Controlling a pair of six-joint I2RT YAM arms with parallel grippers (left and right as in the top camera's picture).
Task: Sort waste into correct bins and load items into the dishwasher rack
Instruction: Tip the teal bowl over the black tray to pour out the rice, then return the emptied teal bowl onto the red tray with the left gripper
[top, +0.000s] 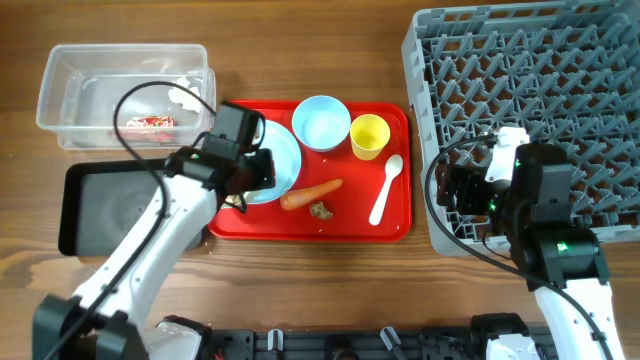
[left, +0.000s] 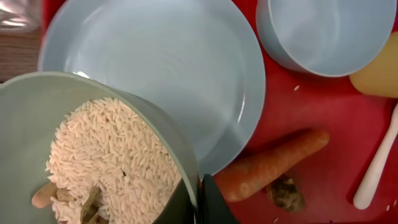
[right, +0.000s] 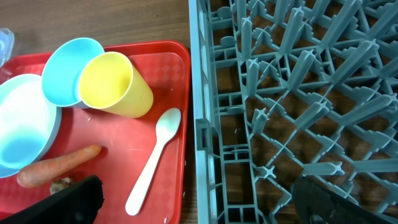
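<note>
My left gripper (left: 200, 202) is shut on the rim of a mint bowl (left: 37, 112) that holds white rice-like crumbs (left: 112, 162). It hangs over the wide light-blue dish (left: 174, 68) at the left of the red tray (top: 395, 225). In the overhead view the left gripper (top: 245, 172) hides that bowl. A pale blue bowl (top: 321, 122), yellow cup (top: 369, 135), white spoon (top: 386, 188), carrot (top: 311, 194) and brown scrap (top: 321, 210) lie on the red tray. My right gripper (right: 199, 205) is open and empty over the left wall of the grey rack (top: 560, 60).
The clear tub (top: 60, 75) at the back left holds a red wrapper (top: 150, 122) and a white tissue (top: 185, 95). The black tray (top: 85, 205) sits in front of it, left of the red tray. The left arm's cable loops over the tub.
</note>
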